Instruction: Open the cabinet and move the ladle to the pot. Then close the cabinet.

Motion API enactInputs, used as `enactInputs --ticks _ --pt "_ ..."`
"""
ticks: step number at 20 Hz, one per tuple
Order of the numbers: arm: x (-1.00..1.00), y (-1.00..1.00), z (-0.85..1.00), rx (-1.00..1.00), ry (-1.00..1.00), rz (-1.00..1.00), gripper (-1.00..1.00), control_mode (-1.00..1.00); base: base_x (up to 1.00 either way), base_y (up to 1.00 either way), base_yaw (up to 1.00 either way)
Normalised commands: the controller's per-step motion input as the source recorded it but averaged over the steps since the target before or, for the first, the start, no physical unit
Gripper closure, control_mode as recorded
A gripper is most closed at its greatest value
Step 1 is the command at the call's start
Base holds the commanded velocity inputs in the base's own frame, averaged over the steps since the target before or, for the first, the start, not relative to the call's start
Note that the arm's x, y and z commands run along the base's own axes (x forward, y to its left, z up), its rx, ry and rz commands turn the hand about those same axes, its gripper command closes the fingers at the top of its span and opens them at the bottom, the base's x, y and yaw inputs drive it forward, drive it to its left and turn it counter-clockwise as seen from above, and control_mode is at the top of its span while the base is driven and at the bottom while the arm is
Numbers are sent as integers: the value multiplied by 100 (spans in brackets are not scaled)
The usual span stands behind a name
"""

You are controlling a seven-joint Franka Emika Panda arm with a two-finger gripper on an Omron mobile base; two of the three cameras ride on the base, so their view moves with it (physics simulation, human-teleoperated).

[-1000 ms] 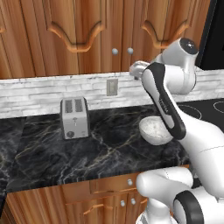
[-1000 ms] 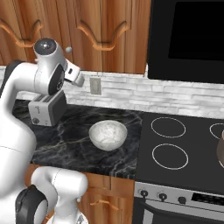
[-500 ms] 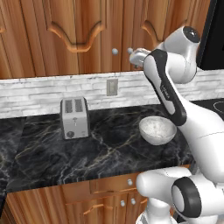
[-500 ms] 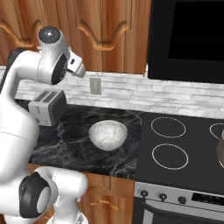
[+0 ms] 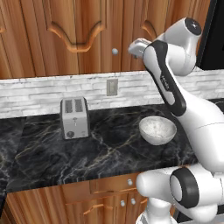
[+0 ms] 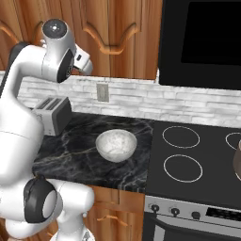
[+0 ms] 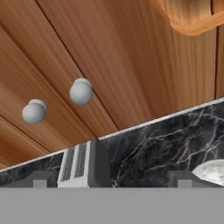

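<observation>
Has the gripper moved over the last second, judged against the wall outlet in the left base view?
Yes. The gripper has risen from about outlet height on the backsplash up to the cabinet doors, nearing the round knobs. The doors are still closed.

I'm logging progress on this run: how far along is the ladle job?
Nothing is done yet: the cabinet doors are shut, knobs side by side. In hand: the gripper is raised in front of the doors, near the knobs, holding nothing. Left: open the cabinet, move the ladle to the pot on the stove, close up.
</observation>
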Motion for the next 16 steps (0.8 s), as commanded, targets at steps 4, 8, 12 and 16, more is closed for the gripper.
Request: enactInputs --ticks 4,8,12,16 --pt "25 6 2 3 -11 0 -100 -100 0 0 0" --pt "24 7 0 2 -8 0 -100 -100 0 0 0" --pt "23 10 0 2 -7 0 -100 -100 0 0 0" --pt "35 9 3 3 0 0 -100 -100 0 0 0"
